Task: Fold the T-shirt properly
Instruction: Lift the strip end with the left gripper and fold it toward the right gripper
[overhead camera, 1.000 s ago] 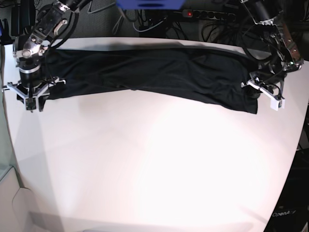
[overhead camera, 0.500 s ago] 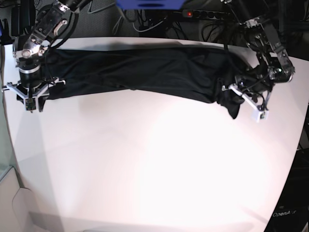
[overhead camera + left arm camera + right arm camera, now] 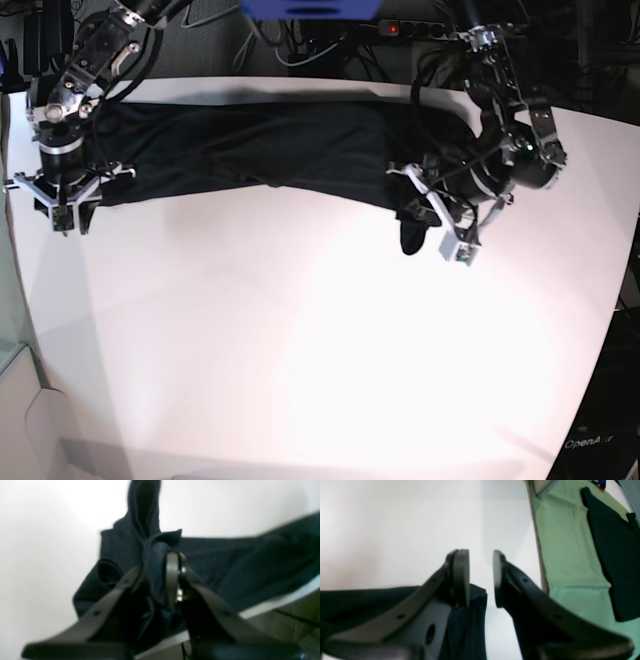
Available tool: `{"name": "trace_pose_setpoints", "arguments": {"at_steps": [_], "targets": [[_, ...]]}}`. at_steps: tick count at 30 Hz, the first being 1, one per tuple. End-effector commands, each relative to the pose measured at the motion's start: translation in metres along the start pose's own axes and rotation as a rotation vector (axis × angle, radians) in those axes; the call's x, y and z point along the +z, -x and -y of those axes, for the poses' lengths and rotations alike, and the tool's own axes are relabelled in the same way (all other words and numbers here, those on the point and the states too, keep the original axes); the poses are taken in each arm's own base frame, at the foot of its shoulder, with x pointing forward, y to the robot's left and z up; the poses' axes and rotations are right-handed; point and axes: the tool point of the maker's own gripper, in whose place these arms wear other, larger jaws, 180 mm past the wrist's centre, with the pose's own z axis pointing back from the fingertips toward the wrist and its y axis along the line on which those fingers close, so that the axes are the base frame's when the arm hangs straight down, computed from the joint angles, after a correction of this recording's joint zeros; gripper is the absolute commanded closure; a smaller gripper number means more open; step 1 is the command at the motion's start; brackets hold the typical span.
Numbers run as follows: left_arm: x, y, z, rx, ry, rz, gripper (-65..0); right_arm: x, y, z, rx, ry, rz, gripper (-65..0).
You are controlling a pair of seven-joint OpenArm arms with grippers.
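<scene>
One T-shirt (image 3: 270,145), one table (image 3: 320,350), two grippers.

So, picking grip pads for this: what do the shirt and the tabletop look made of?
T-shirt: thin, soft dark knit, matte; it bunches and drapes in the left gripper. Table: hard, smooth white surface, probably laminate; it shows a soft glare.
</scene>
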Motion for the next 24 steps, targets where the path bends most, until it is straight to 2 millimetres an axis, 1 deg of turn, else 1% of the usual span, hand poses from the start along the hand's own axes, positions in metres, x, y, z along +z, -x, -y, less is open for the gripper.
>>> {"name": "trace_pose_setpoints", "arguments": {"at_steps": [1,4,8,13,15,17,22,24], "targets": [[0.002,-0.014,0.012,-0.032,0.029,0.043,0.0,0.000,-0.018,0.008,0.003,0.022,0.064,-17.9],[-0.004,-0.008,0.033,-0.079,0.077,0.018,0.0,-0.001,-0.021,0.009,0.003,0.025,0.071,-17.9],[-0.004,-0.012,0.060,-0.152,0.128,0.022,0.0,-0.001,-0.021,0.009,0.003,0.025,0.071,-17.9],[-0.008,-0.010,0.085,-0.210,0.181,0.008,0.0,-0.001,-0.021,0.009,0.003,0.024,0.071,-17.8],[-0.010,-0.009,0.091,-0.193,0.191,0.001,0.0,-0.001,-0.022,0.008,0.003,0.023,0.072,-17.8],[-0.011,-0.010,0.105,-0.178,0.212,-0.001,0.0,-0.001,-0.022,0.008,0.003,0.023,0.072,-17.8],[-0.013,-0.007,0.139,-0.207,0.273,-0.020,0.0,-0.001,-0.022,0.008,0.004,0.023,0.074,-17.8],[-0.014,-0.006,0.145,-0.197,0.283,-0.025,0.0,-0.001,-0.022,0.008,0.004,0.023,0.074,-17.8]]}}
